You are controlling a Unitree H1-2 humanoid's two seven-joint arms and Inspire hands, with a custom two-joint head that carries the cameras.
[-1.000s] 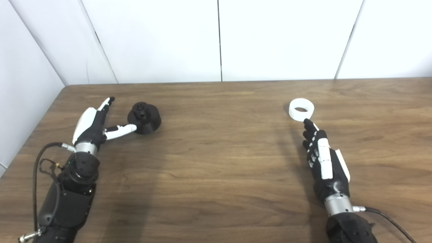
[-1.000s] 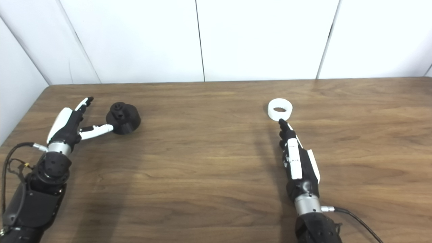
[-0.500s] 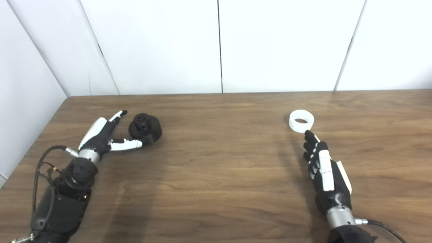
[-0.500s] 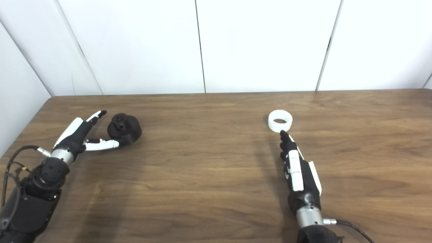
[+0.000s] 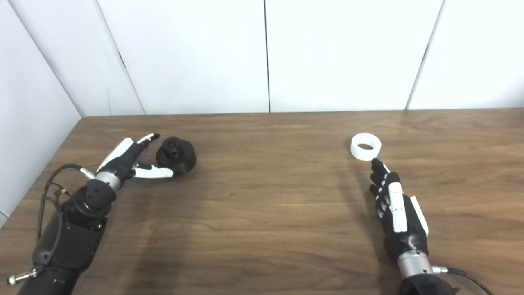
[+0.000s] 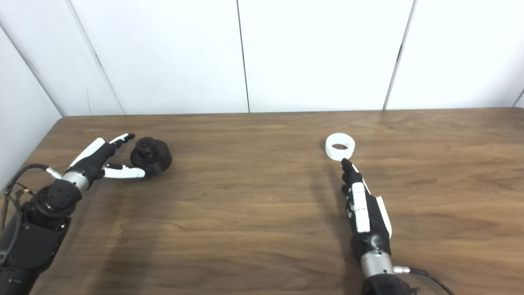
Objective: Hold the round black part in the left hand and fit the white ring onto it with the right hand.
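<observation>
The round black part (image 5: 177, 151) stands on the wooden table (image 5: 262, 213) at the left, with a small knob on top. My left hand (image 5: 132, 159) lies just left of it, open, fingers spread on either side of the part; its thumb tip touches the part's near side. The white ring (image 5: 365, 146) lies flat on the table at the right. My right hand (image 5: 392, 205) is stretched out flat and open below the ring, its fingertips (image 5: 376, 164) just short of the ring's near edge.
White wall panels (image 5: 262, 53) close off the table's far edge and its left side. The table's left edge runs close beside my left arm. A cable (image 5: 466, 273) trails from my right wrist.
The camera tilted up early on, shifting the whole picture down. My left hand has turned a little, bringing its fingers closer to the black part. The right hand has hardly moved.
</observation>
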